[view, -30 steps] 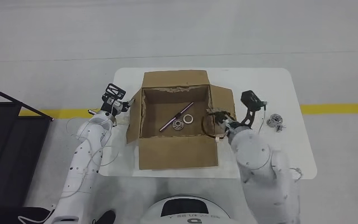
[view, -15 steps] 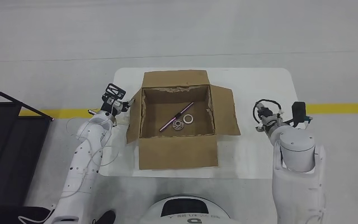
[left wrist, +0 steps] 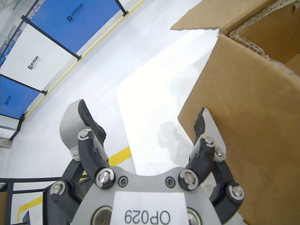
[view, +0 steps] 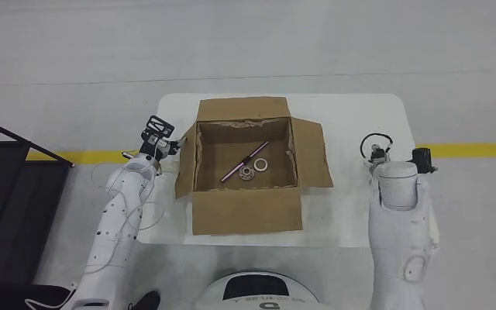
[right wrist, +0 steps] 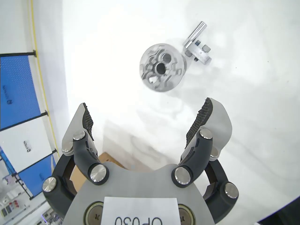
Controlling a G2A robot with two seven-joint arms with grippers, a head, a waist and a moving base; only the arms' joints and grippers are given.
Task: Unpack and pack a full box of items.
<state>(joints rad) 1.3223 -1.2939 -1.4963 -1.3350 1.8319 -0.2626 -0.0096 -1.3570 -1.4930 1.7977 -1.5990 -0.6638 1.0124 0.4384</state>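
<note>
Box: open cardboard box (view: 244,208) at the centre of the white table (view: 356,116), flaps spread outward.
Inside box: purple rod (view: 244,161) lies on the floor, running 7 to 1 o'clock; a pale ring (view: 262,163) and a small metal gear (view: 246,173) sit just beside it.
Left gripper (left wrist: 142,109): at 9 o'clock of the box, fingers spread, nothing held; one finger just beside the outer cardboard wall.
Right gripper (right wrist: 146,106): at 3 o'clock of the box, over the table's end, fingers spread, empty.
Unpacked parts: round metal hub (right wrist: 161,67) and clamp block with pin (right wrist: 196,46) lie close together on the table under the right gripper.
</note>
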